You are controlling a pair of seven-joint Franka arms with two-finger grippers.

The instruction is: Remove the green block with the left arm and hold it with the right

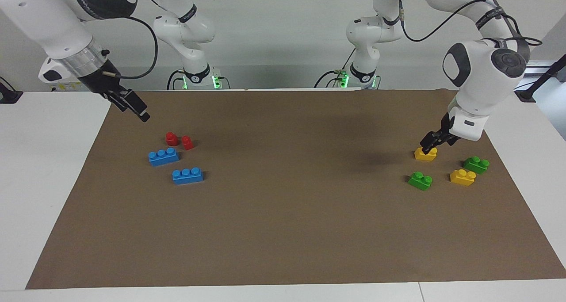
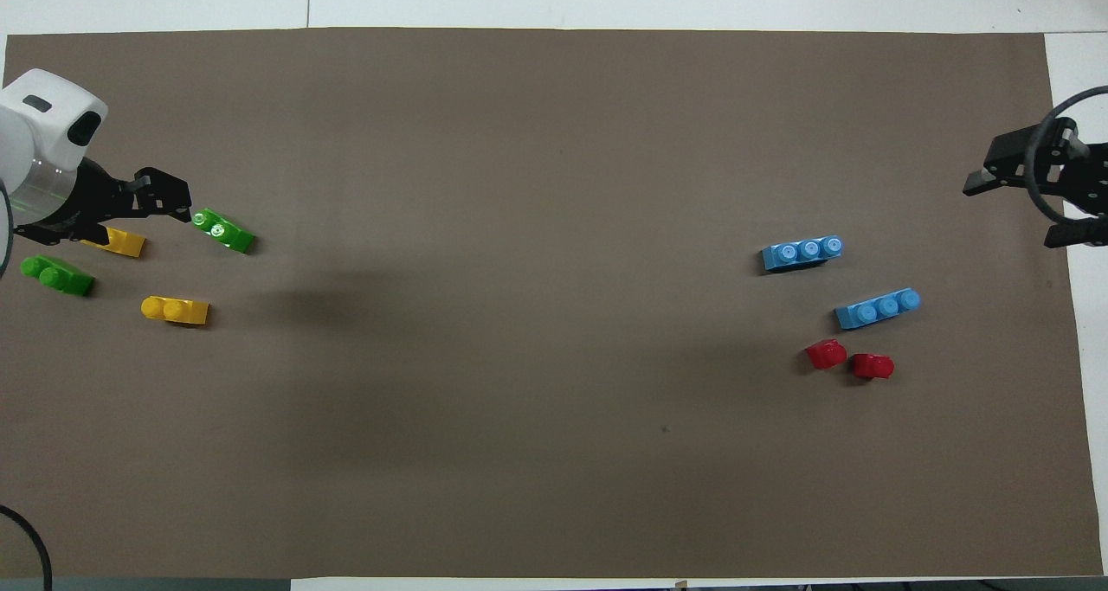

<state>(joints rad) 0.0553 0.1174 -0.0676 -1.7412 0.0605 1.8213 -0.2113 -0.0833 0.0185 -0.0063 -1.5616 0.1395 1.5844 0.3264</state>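
Green block (image 1: 420,180) sits on the brown mat (image 1: 283,231) at the left arm's end of the counter (image 1: 48,160), farthest from the robots in its cluster. Second green block (image 1: 476,164) lies close by, toward the counter's edge. Which one is meant, cannot tell.

Left arm bent over steeply, wrist pointing down. Left pincer (image 1: 428,149) raised, tips over the yellow brick (image 1: 426,154) that lies nearest the robots. Well above it, not touching. Fingers look spread wide in the overhead view.

Both green blocks are clear of that pincer: one just farther from the robots than the yellow brick, the other beside it. Second yellow brick (image 1: 462,177) lies between the two greens.

Right arm is moving, raised over the mat's corner at its own end. Right pincer (image 1: 138,108) angled down, fingers spread in the overhead view, holding nothing.

Two blue bricks (image 1: 163,156) and two red blocks (image 1: 172,139) sit below it.
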